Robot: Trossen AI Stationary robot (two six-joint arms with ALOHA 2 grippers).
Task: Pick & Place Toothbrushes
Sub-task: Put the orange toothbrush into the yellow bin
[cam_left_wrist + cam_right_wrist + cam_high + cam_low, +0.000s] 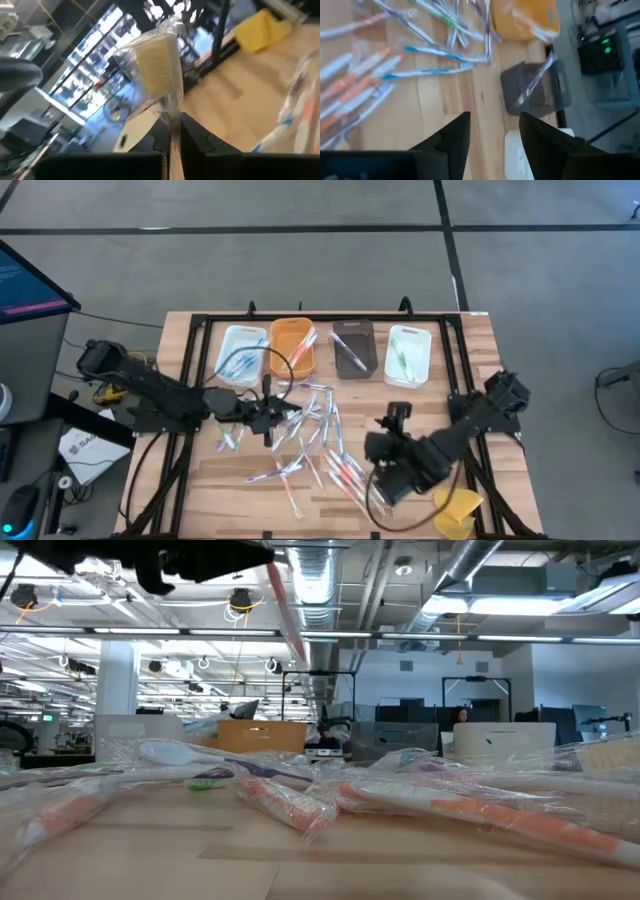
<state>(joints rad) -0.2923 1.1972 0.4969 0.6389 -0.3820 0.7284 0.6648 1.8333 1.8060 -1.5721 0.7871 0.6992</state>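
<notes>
High view: four small trays stand in a row at the table's (180, 480) 12 o'clock edge: a white tray (240, 355) holding blue-handled brushes, an orange tray (292, 348), a brown tray (352, 350) and another white tray (408, 355) with a green brush in it. Loose wrapped toothbrushes (315, 445) lie scattered over the middle of the table, toward 6 o'clock from the trays.

Reaching in from 9 o'clock, the left gripper (272, 418) hangs at the near edge of the scatter, just toward 6 o'clock from the orange tray. Its jaws are clenched on a wrapped toothbrush (159, 65), whose yellowish bristle head stands clear above the fingers in the left wrist view.

Coming in from 3 o'clock, the right gripper (395, 418) sits toward 6 o'clock from the second white tray, beside the scatter. Its jaws are released and hold nothing; in the right wrist view the two fingers (451, 137) stand apart over bare wood.

A yellow sponge (455, 508) lies near the 5 o'clock corner of the table.
</notes>
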